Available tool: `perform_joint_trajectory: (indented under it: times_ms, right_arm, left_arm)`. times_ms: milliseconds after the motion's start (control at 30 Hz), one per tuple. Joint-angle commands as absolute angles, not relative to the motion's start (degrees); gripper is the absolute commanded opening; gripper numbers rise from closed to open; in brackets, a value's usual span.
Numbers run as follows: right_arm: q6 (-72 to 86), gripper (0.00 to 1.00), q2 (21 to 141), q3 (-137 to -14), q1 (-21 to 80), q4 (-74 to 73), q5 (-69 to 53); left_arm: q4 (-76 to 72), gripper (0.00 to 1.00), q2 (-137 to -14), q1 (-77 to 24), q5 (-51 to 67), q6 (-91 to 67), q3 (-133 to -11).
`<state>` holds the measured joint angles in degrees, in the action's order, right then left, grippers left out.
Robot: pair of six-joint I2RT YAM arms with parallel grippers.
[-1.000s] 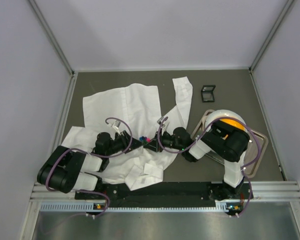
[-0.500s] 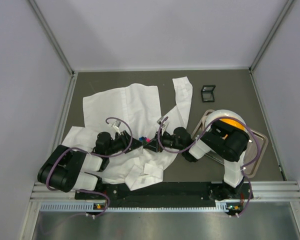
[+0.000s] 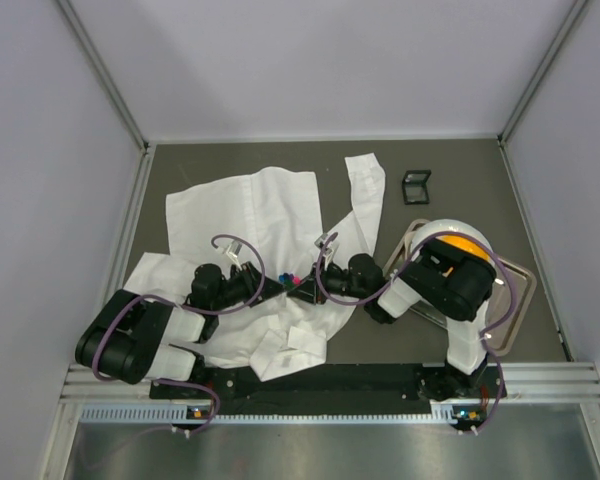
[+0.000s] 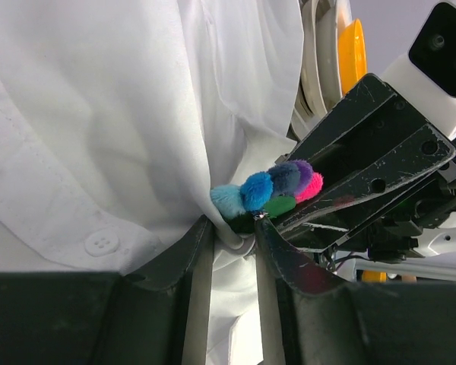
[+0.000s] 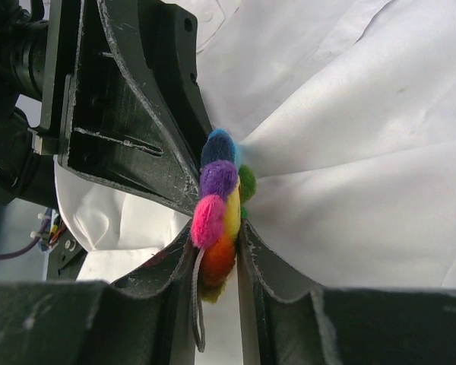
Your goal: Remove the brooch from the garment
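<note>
RISK: shirt (image 3: 250,215) may tear or drag if pulled with brooch (image 5: 222,199) fastened; grip may slip | left pincer (image 4: 232,232) clenched on shirt beside brooch; right pincer (image 5: 216,239) clenched on brooch, near-edge middle | tray (image 3: 515,300), right edge: white-orange dishes (image 3: 442,232) | case (image 3: 417,186), far-right corner: contents unclear

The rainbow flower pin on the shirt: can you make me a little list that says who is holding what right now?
brooch: fluffy flower with blue, purple, pink, yellow, orange and green petals; the cloth bunches toward it, so it looks attached
garment: white creased shirt, spread on the dark table
right gripper: shut on the brooch, one finger on each side
left gripper: shut on a fold of the garment right beside the brooch
other things: small black box past the sleeve; metal tray under the right arm
</note>
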<state>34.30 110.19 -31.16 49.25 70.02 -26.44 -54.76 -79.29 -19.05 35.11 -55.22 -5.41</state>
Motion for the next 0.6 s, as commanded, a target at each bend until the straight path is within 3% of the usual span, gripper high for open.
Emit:
perform_joint_trajectory:
  times_ms: [0,200,567]
  right_arm:
    - [35.59,0.0,110.83,-32.43,51.15,80.77,-35.86]
    - [37.35,0.0,111.97,-32.69,51.24,84.81,-38.84]
    - [41.57,0.0,112.15,-31.73,50.63,91.4,-43.15]
  left_arm:
    - [-59.15,0.17,-78.84,-19.34,35.95,-55.02,-7.29]
    - [-59.5,0.0,-77.79,-19.25,36.39,-54.58,-6.95]
    - [-56.69,0.0,-70.86,-19.34,38.58,-51.42,-5.63]
